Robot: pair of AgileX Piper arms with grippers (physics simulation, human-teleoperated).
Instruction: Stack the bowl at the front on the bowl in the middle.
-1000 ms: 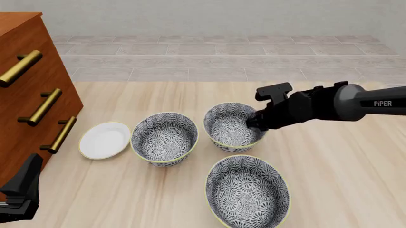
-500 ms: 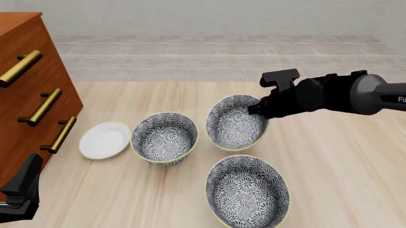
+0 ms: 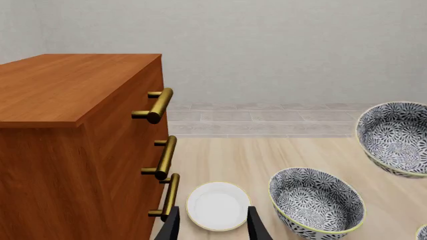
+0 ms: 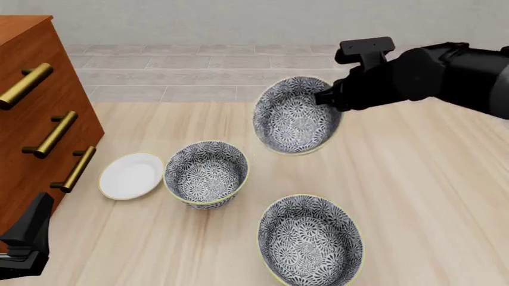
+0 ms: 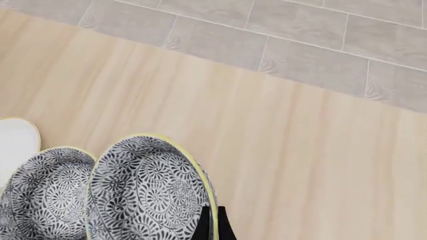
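Bowl at the back (image 4: 294,116) | rim pinched in right tool (image 4: 327,99), tilted, clear of table (image 4: 413,196) | not yet over bowl in the middle (image 4: 205,173) | left tool (image 3: 213,227) wide, idle

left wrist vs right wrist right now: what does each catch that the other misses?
Only the left wrist view shows the wooden drawer cabinet with its brass handles, the back wall, and the open left gripper.

Only the right wrist view shows the right gripper shut on the lifted bowl's rim, seen close up.

Both show the lifted floral bowl, tilted and off the table, the floral bowl beside the white dish, the small white dish, the pale wooden tabletop and the grey floor tiles.
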